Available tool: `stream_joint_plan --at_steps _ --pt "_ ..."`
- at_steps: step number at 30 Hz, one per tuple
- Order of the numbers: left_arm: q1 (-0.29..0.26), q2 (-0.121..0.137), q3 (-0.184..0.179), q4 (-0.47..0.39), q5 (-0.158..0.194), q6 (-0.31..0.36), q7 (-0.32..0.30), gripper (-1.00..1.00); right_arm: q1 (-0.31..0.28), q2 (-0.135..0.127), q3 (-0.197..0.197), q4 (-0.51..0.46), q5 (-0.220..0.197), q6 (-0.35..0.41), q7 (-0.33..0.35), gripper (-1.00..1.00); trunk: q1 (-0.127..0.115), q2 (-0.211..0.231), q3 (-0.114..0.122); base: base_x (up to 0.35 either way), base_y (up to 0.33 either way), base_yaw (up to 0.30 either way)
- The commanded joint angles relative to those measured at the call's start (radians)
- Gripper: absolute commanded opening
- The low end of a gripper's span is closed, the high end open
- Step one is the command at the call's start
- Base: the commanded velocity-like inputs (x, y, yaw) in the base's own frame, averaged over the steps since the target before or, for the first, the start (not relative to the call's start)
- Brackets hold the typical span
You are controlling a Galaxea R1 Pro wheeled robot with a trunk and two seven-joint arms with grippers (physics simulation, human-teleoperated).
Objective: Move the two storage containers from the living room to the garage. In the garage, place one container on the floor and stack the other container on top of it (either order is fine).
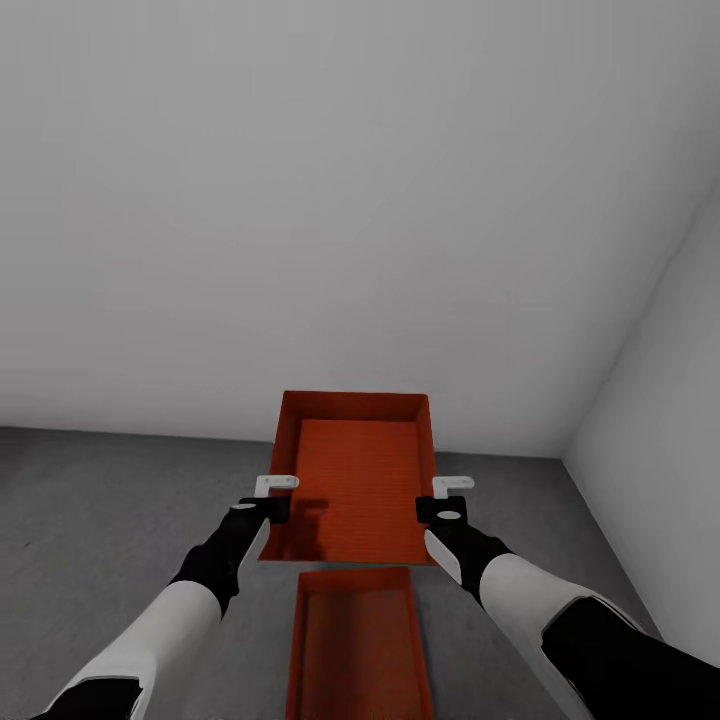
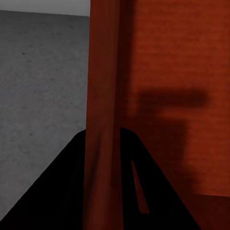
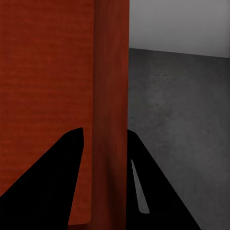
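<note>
**One bin held up, its twin on the concrete below**

The near end of the lower container point(image 1: 360, 645) runs off the frame at six o'clock, so its full length stays unseen. Whether the raised container point(image 1: 355, 480) touches it is hard to tell. The left gripper point(image 1: 268, 500) is clamped on the raised bin's left wall, the right gripper point(image 1: 450, 500) on its right wall, dark fingers point(image 3: 52, 187) straddling each. Grey floor point(image 1: 110, 500) meets pale walls point(image 1: 330, 200); a corner stands at two o'clock.
</note>
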Motion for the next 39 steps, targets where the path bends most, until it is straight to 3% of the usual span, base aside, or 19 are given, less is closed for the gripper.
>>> stream_joint_plan --at_steps 1,19,39 --pt "0.0 -0.04 0.015 0.0 -0.004 0.006 -0.002 -1.0 -0.001 0.005 -0.016 -0.008 0.015 -0.018 -0.001 -1.0 0.0 -0.001 -0.002 0.0 0.0 0.0" --pt "0.0 -0.04 0.015 0.0 -0.004 0.006 -0.002 -1.0 -0.001 0.005 -0.016 -0.008 0.015 -0.017 -0.001 -1.0 0.0 -0.001 -0.004 0.0 0.0 0.0" --pt "0.0 -0.04 0.015 0.0 -0.004 0.006 -0.002 -1.0 -0.001 0.005 -0.016 -0.008 0.015 -0.017 -0.001 -1.0 0.0 -0.001 -0.034 0.0 0.0 0.0"
